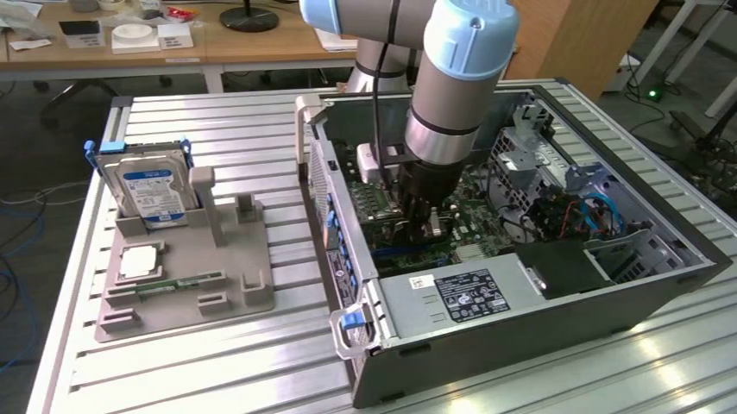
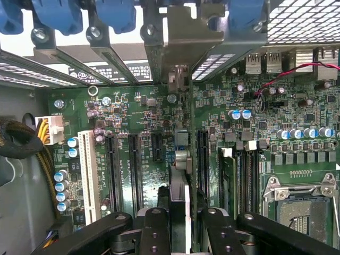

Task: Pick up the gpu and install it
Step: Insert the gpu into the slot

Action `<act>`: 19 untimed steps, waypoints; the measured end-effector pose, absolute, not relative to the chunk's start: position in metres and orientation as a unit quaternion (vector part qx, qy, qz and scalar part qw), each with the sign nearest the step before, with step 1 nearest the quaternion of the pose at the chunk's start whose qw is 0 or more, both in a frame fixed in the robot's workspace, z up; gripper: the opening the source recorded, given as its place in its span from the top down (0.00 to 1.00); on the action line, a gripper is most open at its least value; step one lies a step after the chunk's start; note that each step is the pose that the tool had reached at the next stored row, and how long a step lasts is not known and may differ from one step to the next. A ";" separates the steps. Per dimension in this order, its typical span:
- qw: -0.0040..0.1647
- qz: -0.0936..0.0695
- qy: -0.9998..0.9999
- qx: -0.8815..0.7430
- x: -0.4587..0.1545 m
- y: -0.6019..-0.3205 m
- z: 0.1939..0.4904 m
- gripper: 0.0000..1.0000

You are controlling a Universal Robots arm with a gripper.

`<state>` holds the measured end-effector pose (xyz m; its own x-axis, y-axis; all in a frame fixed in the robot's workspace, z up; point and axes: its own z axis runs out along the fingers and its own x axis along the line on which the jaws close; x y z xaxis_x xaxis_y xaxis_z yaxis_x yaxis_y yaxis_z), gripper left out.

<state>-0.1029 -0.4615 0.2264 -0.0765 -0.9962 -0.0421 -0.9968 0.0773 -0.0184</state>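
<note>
a: status of the gripper [image 2: 179,226]?

b: it is down inside the open computer case [image 1: 645,285], over the motherboard [image 2: 133,117]. its fingers [image 2: 154,231] are clenched on the gpu [image 2: 179,175], which is seen edge-on from the wrist, a thin card standing upright between them.

a: where does the card sit relative to the board?

b: its metal bracket [image 2: 183,40] is up at the rear slot openings of the case, and the card's lower edge runs along the gap between the long black expansion slots [image 2: 135,170]. i cannot tell whether the edge is already touching a slot or just above it.

a: step in hand?

b: my judgement: pickup is done, this is the install stage, with the card being aligned to its slot.

a: what does the seating call for?

b: card edge square to the slot, bracket lined up with its opening, then a straight, even push.

a: anything outside the case?

b: the grey holder tray [image 1: 185,276] on the worktop [image 1: 207,371] carries the hard drive [image 1: 152,191].
</note>
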 end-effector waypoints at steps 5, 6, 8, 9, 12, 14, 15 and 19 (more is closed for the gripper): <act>0.022 0.008 0.734 -0.679 -0.103 -0.461 0.226 0.73; 0.022 0.008 0.734 -0.679 -0.103 -0.461 0.226 0.73; 0.022 0.008 0.734 -0.679 -0.103 -0.461 0.226 0.73; 0.022 0.007 0.734 -0.679 -0.103 -0.461 0.226 0.73; 0.022 0.008 0.734 -0.679 -0.103 -0.461 0.226 0.73; 0.022 0.008 0.733 -0.679 -0.103 -0.461 0.225 0.73; 0.022 0.008 0.733 -0.679 -0.103 -0.461 0.224 0.73; 0.022 0.007 0.733 -0.679 -0.103 -0.462 0.222 0.73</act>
<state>-0.1026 -0.4615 0.2220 -0.0761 -0.9962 -0.0418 -0.9969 0.0769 -0.0184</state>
